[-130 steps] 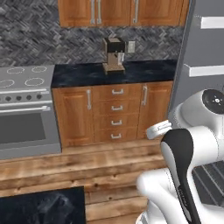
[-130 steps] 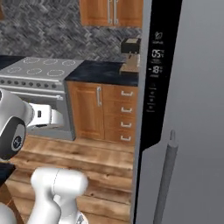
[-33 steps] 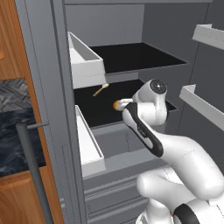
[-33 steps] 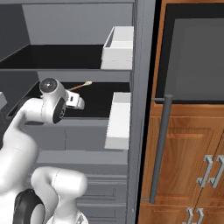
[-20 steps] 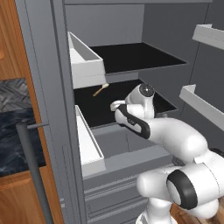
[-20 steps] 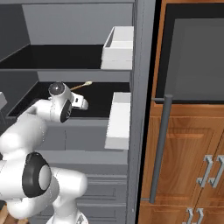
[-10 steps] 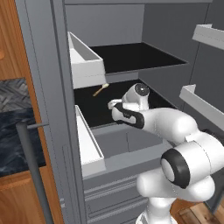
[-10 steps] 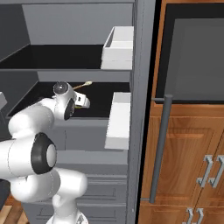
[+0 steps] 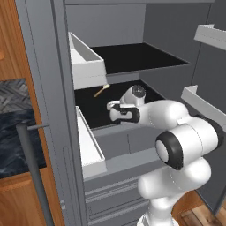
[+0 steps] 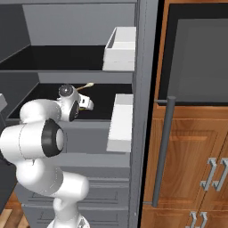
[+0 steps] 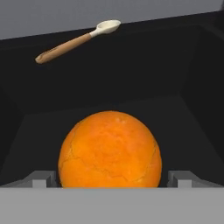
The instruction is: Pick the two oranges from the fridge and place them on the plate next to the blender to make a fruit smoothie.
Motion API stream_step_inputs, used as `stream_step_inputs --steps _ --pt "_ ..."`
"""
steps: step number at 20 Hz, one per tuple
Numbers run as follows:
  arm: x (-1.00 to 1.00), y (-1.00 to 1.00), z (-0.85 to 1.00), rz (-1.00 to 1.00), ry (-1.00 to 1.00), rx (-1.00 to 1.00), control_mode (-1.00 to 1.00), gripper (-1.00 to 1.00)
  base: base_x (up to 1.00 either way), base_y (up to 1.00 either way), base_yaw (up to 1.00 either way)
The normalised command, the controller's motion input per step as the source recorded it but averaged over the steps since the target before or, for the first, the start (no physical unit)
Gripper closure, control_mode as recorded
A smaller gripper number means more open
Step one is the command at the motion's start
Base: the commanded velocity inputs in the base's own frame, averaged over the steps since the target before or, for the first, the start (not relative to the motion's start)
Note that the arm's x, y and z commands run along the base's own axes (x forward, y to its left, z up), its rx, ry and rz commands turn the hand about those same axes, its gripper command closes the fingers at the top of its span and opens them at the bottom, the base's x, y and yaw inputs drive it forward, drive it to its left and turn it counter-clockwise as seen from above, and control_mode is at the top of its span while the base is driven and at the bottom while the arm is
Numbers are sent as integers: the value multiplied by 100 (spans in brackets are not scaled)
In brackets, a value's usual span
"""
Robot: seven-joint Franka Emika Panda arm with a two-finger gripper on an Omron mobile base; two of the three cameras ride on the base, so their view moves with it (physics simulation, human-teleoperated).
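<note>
An orange (image 11: 110,150) sits at the lower centre of the hand view on the fridge (image 9: 48,66) shelf, between the fingertips of the wide-open pincer (image 11: 111,179), which grips nothing. A wooden spoon (image 11: 76,41) lies behind it, upper left. This looks like the first pick; next, the jaws need to close on the fruit.

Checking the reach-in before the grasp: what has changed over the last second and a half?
The arm has pushed its gripper deeper onto the fridge shelf, open jaws now either side of an orange, nothing gripped yet. The wooden spoon behind and the door bins stayed put.
</note>
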Motion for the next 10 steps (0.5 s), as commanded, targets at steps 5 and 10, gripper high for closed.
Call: stream_step_inputs --steps 5,10 --pt "22 2 -20 0 0 0 -100 -100 0 0 0" --pt "11 4 -19 0 -1 0 -100 100 0 0 0"
